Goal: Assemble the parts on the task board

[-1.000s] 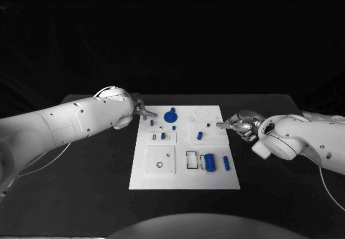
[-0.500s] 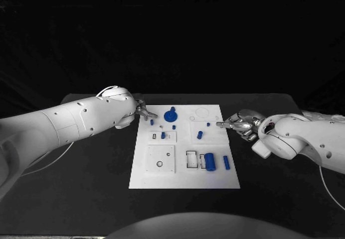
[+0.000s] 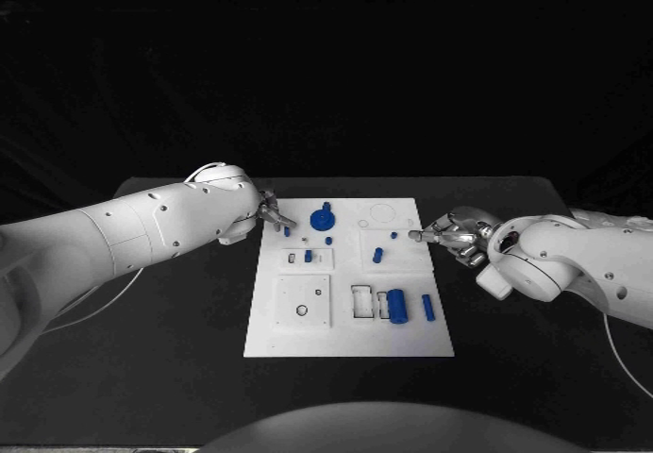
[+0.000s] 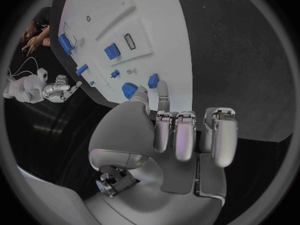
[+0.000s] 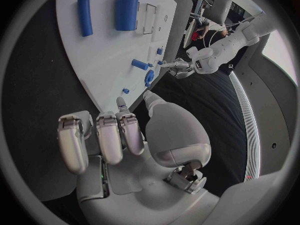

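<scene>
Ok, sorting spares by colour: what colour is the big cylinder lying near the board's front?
Blue, clearest in the right wrist view: the cylinder.

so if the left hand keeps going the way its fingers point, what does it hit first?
Probably the small blue peg just ahead of the left hand's fingertips on the task board, with the large round blue part beyond. Depth is unclear.

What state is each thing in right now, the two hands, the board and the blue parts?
Left hand: at the board's far left corner, fingertips by a small blue part, holds nothing plainly.
Right hand: at the board's right edge, most fingers curled, empty.
Board: flat on the table.
Big cylinder: lying on its side.
Round part: on the board, untouched.
</scene>
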